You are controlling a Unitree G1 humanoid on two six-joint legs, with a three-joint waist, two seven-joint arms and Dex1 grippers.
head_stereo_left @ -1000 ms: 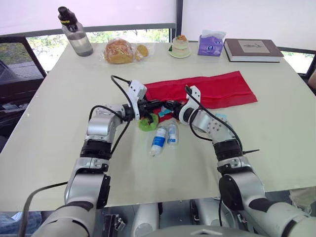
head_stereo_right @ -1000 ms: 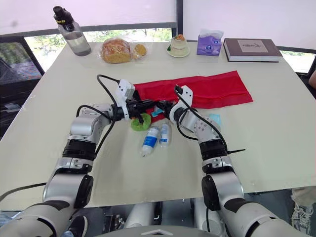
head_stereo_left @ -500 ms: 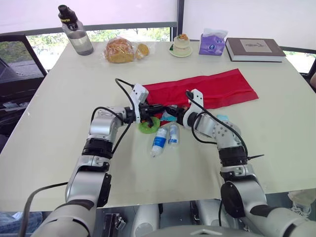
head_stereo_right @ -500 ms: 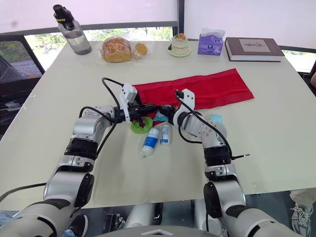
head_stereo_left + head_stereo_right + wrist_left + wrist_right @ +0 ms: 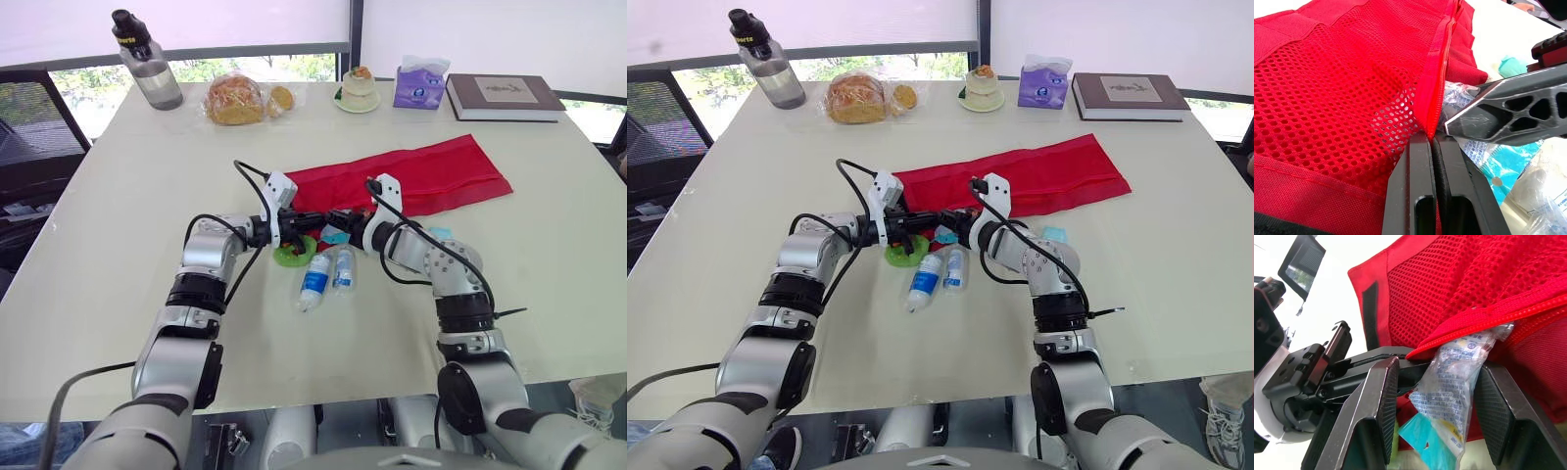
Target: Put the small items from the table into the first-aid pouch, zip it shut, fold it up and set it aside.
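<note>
The red first-aid pouch (image 5: 421,176) lies unfolded across the table's middle, mesh side up (image 5: 1342,98). My left gripper (image 5: 310,219) is at its left end, shut on the zipper edge (image 5: 1436,83) and lifting it. My right gripper (image 5: 338,217) faces it from the right, part open around a clear plastic packet (image 5: 1454,377) with teal contents. The packet's top end sits under the raised zipper edge. On the table just in front lie a green ring (image 5: 292,251), two small bottles (image 5: 315,279) (image 5: 342,266), and a teal item (image 5: 438,233) to the right.
Along the far edge stand a water bottle (image 5: 147,61), a bagged bread (image 5: 235,100), a small dessert on a plate (image 5: 357,90), a purple tissue box (image 5: 419,86) and a book (image 5: 502,96). Bare tabletop (image 5: 118,225) lies left and right of the arms.
My two grippers have drawn closer together at the pouch's left end, and the packet has gone further in under the zipper edge. The items on the table have not moved.
</note>
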